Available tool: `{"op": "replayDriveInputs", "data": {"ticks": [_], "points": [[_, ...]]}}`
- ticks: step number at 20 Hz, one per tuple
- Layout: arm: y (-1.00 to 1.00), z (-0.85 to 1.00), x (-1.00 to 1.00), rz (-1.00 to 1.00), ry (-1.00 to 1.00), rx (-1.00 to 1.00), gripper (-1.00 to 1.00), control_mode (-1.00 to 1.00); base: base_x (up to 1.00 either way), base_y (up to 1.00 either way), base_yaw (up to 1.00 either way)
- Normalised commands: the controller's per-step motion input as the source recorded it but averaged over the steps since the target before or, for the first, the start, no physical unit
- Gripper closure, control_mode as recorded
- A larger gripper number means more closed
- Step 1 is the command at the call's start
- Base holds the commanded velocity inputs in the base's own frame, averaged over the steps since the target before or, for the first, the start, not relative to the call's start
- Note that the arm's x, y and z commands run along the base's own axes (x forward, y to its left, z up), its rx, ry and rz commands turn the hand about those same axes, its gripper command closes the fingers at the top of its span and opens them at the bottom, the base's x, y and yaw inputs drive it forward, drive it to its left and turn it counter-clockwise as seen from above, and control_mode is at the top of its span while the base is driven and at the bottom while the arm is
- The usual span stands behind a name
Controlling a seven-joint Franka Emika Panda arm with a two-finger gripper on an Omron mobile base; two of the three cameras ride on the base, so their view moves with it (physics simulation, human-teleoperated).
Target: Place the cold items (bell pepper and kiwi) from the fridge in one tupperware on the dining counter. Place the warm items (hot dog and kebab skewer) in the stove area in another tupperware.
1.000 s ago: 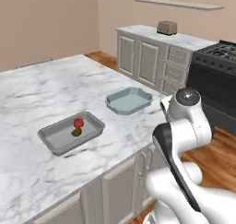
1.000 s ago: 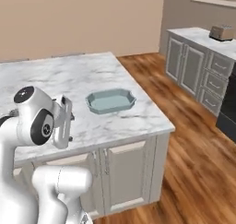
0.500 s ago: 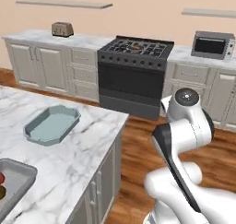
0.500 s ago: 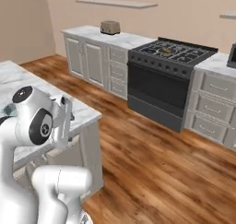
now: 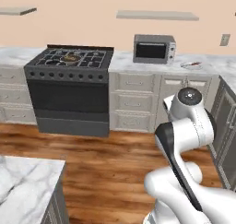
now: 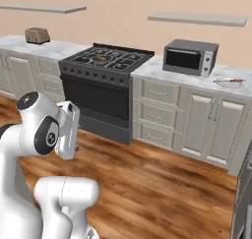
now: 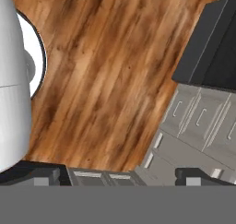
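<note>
Base faces the stove wall. You've got the black range centre-left, with something small and brownish on a burner — too small to tell whether it's one of the warm items. Microwave sits on the worktop just right of the stove. Further right on that same worktop is a plate with a thin reddish thing lying on it; possibly the skewer, can't confirm at this resolution. Toaster is on the far-left worktop in the right base view. A corner of the marble island worktop shows bottom-left in the left base view.

Arm is folded up over the base, well apart from the stove and cabinets. Hand points down at the wood floor and cabinet drawer fronts. Its two fingertips stand wide apart at the frame's lower edge, nothing between them.
</note>
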Motion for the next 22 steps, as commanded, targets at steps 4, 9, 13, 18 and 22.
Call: {"op": "replayDriveInputs", "data": {"ticks": [4, 9, 13, 18, 22], "points": [[0.00, 0.00, 0.00, 0.00, 0.00, 0.00, -1.00, 1.00, 0.86, -0.26, -0.39], [0.00, 0.00, 0.00, 0.00, 0.00, 0.00, -1.00, 1.00, 0.94, -0.20, -0.38], [0.00, 0.00, 0.00, 0.00, 0.00, 0.00, -1.00, 1.00, 0.78, -0.33, -0.48], [0.00, 0.00, 0.00, 0.00, 0.00, 0.00, -1.00, 1.00, 0.63, -0.04, -0.38], [0.00, 0.00, 0.00, 0.00, 0.00, 0.00, -1.00, 1.00, 0.89, 0.00, -0.26]]}}
